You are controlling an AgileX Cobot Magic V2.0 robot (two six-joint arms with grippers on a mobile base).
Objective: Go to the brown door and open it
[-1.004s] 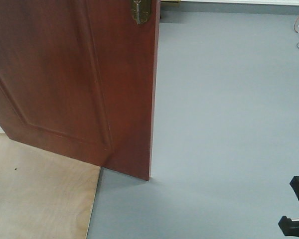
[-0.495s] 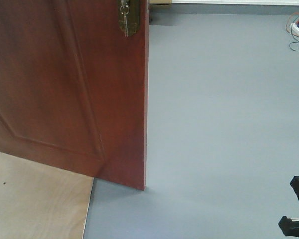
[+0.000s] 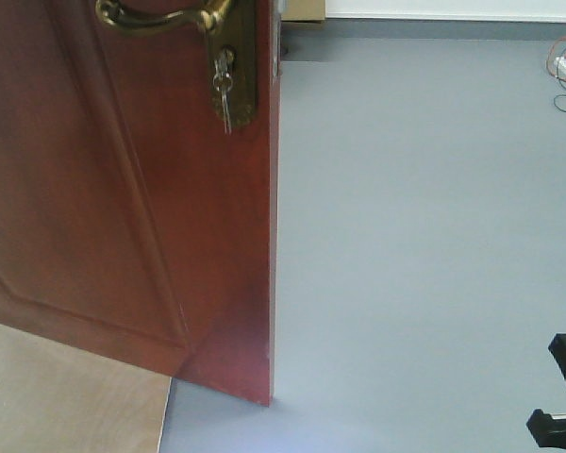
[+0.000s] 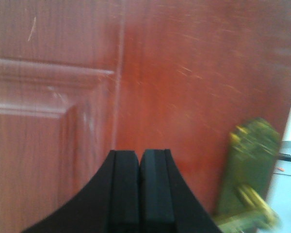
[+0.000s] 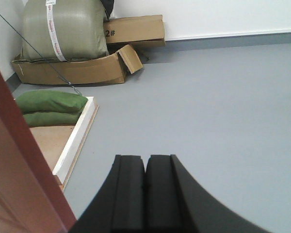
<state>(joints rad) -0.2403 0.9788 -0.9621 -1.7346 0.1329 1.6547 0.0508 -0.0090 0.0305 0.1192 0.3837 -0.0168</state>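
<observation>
from where i stand, the robot is right up at the brown door (image 3: 123,189), so the approach looks done. the door fills the left of the front view. its free edge stands clear, with bare grey floor (image 3: 424,236) to the right of it and no frame in sight, so i'd judge it is at least partly open. how wide it should go i can't say; what may be left is a further swing.

the curved lever handle (image 3: 160,17) sits at the top on its brass plate (image 3: 241,75), with small keys (image 3: 224,90) hanging from the lock. a plywood sheet (image 3: 66,396) lies under the door's near left corner.

the left tool (image 4: 138,184) is clenched with nothing between its pads, pointed at the door's panel face, the blurred plate low to its right. i can't tell whether it touches the wood. the right tool (image 5: 145,194) is clenched too, holding nothing, aimed past the door's edge over open floor.

as for containers, at the far left wall a torn cardboard tray (image 5: 72,73) holds 1 bulky olive sack (image 5: 63,29). a flat cardboard box (image 5: 136,30) marked "2#" lies behind it, contents hidden. nearer, a low white-edged frame (image 5: 77,136) holds 2 stacked green bags (image 5: 51,104).
</observation>
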